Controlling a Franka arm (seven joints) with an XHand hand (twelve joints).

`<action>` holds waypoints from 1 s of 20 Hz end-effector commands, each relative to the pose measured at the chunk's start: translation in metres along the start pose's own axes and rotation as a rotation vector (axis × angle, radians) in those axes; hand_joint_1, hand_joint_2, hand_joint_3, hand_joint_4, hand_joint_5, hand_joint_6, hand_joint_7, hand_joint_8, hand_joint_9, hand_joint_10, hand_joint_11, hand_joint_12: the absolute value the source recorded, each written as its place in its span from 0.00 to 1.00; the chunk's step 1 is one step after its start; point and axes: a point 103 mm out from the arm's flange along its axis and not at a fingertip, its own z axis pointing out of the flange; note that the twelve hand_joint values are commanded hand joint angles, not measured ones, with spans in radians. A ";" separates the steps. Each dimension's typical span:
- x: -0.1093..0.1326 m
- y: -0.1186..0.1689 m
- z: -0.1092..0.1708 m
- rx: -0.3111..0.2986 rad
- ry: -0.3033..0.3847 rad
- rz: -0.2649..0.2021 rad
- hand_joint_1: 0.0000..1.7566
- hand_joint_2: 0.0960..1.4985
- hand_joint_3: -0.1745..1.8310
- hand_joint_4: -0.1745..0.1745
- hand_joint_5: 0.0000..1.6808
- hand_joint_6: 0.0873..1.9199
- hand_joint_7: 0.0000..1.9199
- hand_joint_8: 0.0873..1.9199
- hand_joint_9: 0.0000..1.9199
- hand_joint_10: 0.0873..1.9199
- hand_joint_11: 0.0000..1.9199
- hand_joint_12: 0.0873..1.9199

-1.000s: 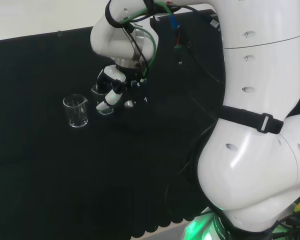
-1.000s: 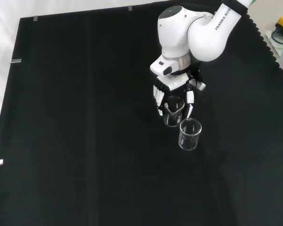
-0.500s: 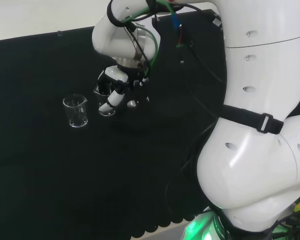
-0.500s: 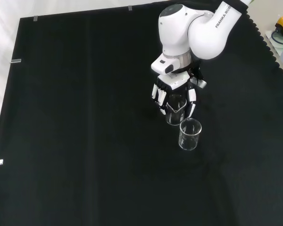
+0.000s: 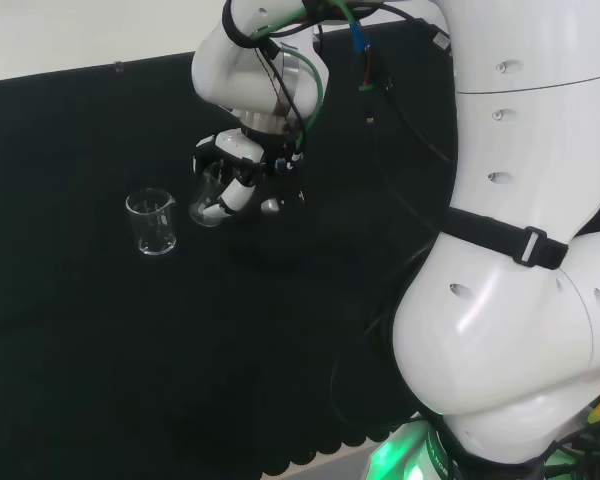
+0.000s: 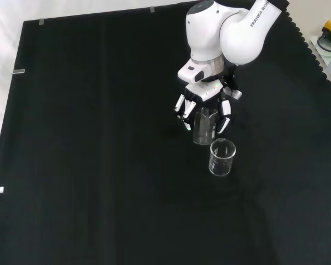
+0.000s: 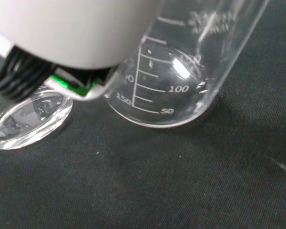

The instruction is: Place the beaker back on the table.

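Our black and white hand, upper centre of the front view, curls round the clear glass beaker, which we judge just above the black cloth. A second clear glass beaker stands just below.

The black-and-white hand meets a clear beaker (white graduation marks) over plain black cloth.

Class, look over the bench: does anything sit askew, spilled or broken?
Nothing is spilled or broken. The clear glass beaker in the robot hand hangs tilted above the black cloth; the second clear glass beaker stands upright.
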 end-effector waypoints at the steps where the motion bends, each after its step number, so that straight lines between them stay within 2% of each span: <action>1: 0.004 0.001 -0.001 0.016 -0.025 -0.005 0.58 0.16 0.60 0.35 0.36 0.46 0.50 0.40 0.67 0.00 0.35 0.59; 7: 0.006 0.003 0.003 0.032 -0.036 -0.012 0.58 0.16 0.60 0.35 0.37 0.46 0.50 0.40 0.67 0.00 0.36 0.60; 11: 0.004 0.002 0.000 0.019 -0.045 -0.010 0.58 0.16 0.60 0.34 0.40 0.45 0.50 0.40 0.68 0.00 0.38 0.58; 12: 0.005 0.003 -0.001 -0.001 -0.062 -0.003 0.59 0.17 0.59 0.30 0.44 0.45 0.52 0.40 0.70 0.00 0.44 0.55; 13: 0.007 0.003 -0.003 -0.017 -0.082 0.001 0.62 0.23 0.56 0.37 0.55 0.42 0.58 0.40 0.75 0.00 0.54 0.50; 14: 0.009 0.004 -0.005 -0.028 -0.107 0.006 0.64 0.28 0.53 0.36 0.65 0.38 0.64 0.38 0.79 0.02 0.64 0.44; 16: 0.011 0.006 -0.007 -0.029 -0.144 0.014 0.72 0.27 0.55 0.12 0.74 0.34 0.71 0.34 0.88 0.07 0.79 0.36; 17: 0.011 0.006 -0.008 -0.024 -0.156 0.018 0.71 0.26 0.56 0.06 0.77 0.33 0.75 0.34 0.91 0.09 0.83 0.33; 20: 0.012 0.008 -0.011 -0.013 -0.183 0.021 0.70 0.25 0.56 0.00 0.82 0.29 0.84 0.36 0.96 0.13 0.89 0.30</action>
